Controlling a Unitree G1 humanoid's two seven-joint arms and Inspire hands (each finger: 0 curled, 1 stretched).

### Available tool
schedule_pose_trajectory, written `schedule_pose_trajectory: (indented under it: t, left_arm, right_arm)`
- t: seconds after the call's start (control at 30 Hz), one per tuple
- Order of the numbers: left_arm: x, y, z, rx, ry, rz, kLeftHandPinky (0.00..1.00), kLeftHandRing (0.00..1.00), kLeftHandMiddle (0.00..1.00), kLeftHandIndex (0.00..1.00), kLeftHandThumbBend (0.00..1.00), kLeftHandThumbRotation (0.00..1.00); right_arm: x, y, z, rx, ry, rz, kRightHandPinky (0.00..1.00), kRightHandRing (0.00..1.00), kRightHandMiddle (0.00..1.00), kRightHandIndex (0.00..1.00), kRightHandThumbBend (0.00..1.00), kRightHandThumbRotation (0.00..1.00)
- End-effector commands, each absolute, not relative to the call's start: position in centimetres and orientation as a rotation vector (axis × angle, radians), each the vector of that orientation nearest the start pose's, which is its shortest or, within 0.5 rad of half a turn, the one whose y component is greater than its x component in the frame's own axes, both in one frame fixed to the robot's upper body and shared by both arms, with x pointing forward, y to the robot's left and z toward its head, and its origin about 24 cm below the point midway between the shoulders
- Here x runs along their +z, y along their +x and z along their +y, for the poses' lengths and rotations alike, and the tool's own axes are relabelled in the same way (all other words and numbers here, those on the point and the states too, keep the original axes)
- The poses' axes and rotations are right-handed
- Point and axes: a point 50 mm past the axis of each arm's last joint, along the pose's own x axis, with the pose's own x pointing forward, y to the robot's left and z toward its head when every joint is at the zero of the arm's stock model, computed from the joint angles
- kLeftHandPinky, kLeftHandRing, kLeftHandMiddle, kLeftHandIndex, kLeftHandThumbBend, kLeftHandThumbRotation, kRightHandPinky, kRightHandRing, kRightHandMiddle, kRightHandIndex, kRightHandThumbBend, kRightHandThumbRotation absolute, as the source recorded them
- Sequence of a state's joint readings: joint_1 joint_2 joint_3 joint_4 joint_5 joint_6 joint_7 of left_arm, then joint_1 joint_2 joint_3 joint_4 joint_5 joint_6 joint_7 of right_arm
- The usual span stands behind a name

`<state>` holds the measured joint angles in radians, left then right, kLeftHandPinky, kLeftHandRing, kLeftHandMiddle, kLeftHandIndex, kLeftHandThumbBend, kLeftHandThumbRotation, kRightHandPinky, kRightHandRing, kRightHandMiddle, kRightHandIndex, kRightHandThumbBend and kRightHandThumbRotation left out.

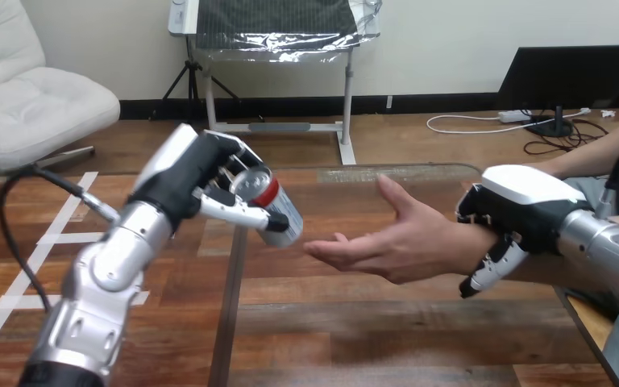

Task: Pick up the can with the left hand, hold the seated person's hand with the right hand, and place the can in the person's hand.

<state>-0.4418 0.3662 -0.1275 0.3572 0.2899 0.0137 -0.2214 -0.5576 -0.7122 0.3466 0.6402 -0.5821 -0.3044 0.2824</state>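
- Silver metal can (272,206) with a red band near its top: we see it held in the air over the table, tilted so that its top points up and to the view's left and its base points down toward the view's right.
- Clamped on the can is the robot's black-and-white left hand (197,179). Its thumb (238,212) lies across the can's near side, and its fingers (235,161) curl round the top and far side, so the can sits between thumb and fingers.
- Behind that hand, the silver left forearm (101,278) rises from the view's lower left.
- Just to the right of the can's base, we see the person's hand (399,238), palm up and open with the fingers pointing toward the can. The fingertips are near the can but apart from it.
- At the person's wrist (471,246) sits the robot's right hand (525,203). Its white-shelled back lies over the top, and its thumb reaches down the near side of the wrist, with its fingers over the far side, closed round it.
- Under all of this lies the brown wooden table (371,330).
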Motion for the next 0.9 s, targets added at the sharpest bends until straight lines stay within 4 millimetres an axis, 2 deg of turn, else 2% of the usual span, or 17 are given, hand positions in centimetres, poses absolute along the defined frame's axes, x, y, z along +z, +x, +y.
schedule_pose_trajectory:
  t: [0.0,0.6,0.87]
  left_arm:
    - [12.5,35.6,16.0,-0.269,0.706,-0.168,0.31,0.36,0.40,0.44,0.72,0.00]
    - [11.6,36.9,13.8,-0.304,0.664,-0.150,0.26,0.31,0.37,0.43,0.71,0.00]
    - [11.5,37.4,12.8,-0.323,0.651,-0.159,0.21,0.27,0.34,0.43,0.71,0.00]
  right_arm:
    - [10.4,34.6,-23.6,0.440,-1.338,0.031,0.25,0.28,0.34,0.35,0.79,0.14]
    - [11.1,34.9,-21.7,0.477,-1.299,-0.020,0.25,0.30,0.35,0.37,0.82,0.17]
    - [11.1,35.0,-20.9,0.492,-1.275,-0.039,0.27,0.32,0.37,0.39,0.83,0.16]
